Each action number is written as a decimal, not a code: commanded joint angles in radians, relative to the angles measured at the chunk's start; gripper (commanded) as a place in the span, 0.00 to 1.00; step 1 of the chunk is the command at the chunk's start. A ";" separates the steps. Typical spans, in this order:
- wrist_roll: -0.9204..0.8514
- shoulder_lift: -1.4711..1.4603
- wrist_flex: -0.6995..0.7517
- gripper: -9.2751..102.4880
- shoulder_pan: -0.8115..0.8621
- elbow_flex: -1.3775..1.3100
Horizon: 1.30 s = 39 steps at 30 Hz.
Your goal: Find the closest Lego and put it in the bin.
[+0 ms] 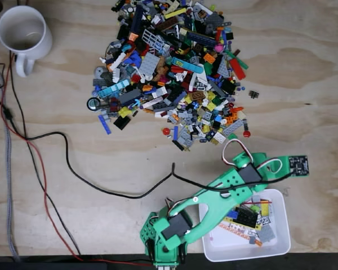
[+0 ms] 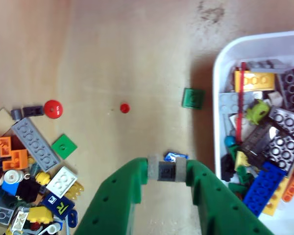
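In the wrist view my green gripper (image 2: 165,171) is shut on a small dark grey Lego (image 2: 165,172), pinched between its grey pads. It hovers over bare wood just left of the bin (image 2: 219,98), a shallow white tray holding several bricks. A small blue Lego (image 2: 176,156) shows right behind the held piece. In the fixed view my green arm (image 1: 214,197) reaches from the bottom edge up and right, crossing the bin (image 1: 281,242). The big Lego pile (image 1: 174,67) lies at the top centre.
A green square plate (image 2: 192,98) lies beside the bin's rim. A red stud (image 2: 124,107) and a red round piece (image 2: 53,108) sit on the wood. A white mug (image 1: 23,34) stands at top left. Black and red cables (image 1: 73,169) cross the left half.
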 commanded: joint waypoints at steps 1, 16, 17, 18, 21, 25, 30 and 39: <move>-0.064 0.137 0.058 0.15 0.189 -0.044; -0.198 0.206 -0.067 0.26 0.403 0.207; -0.192 0.206 -0.075 0.26 0.379 0.179; -0.199 0.212 -0.072 0.25 0.341 0.147; -0.206 0.216 -0.044 0.22 0.138 0.021; -0.201 0.206 -0.023 0.22 -0.149 -0.049; -0.167 0.160 0.002 0.22 -0.397 -0.017; -0.103 0.347 -0.055 0.21 -0.770 0.255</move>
